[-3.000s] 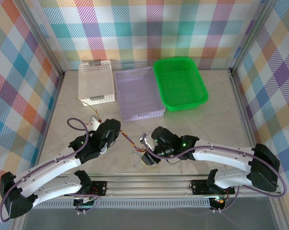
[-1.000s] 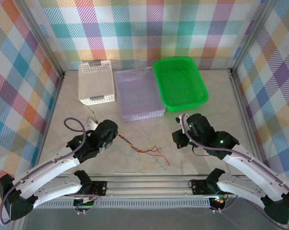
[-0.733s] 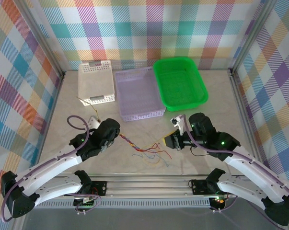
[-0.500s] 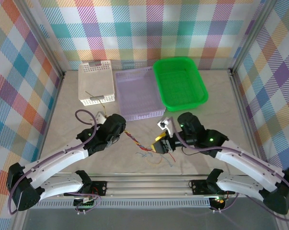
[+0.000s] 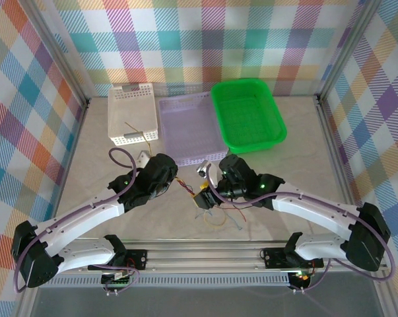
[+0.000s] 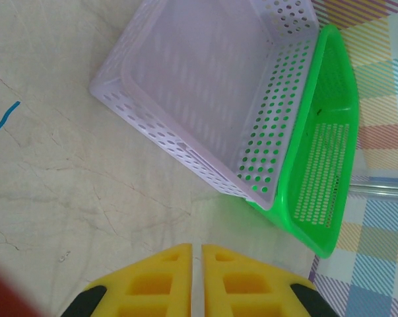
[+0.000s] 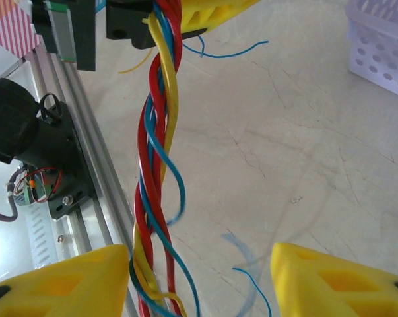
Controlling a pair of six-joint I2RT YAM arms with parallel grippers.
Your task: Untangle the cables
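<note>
The cables (image 5: 188,189) are thin red, yellow and blue wires twisted into one bundle, stretched between my two grippers. Their loose ends (image 5: 220,218) curl on the table below. My left gripper (image 5: 175,179) is shut on one end of the bundle. In the left wrist view its yellow fingers (image 6: 160,281) stand almost touching around the left gripper (image 6: 197,248) tip, and the wire itself is hidden there. My right gripper (image 7: 200,251) is open. The twisted cables (image 7: 156,165) run between its fingers, close against the left finger (image 7: 66,284).
A white basket (image 5: 132,105), a lilac basket (image 5: 189,125) and a green basket (image 5: 247,115) stand side by side at the back. One yellow strand (image 5: 138,130) lies over the white basket's front. The aluminium rail (image 7: 86,198) runs along the near edge.
My right gripper has opened and swung left across the table to the bundle beside my left gripper. The left arm has shifted a little to the right, still shut.
</note>
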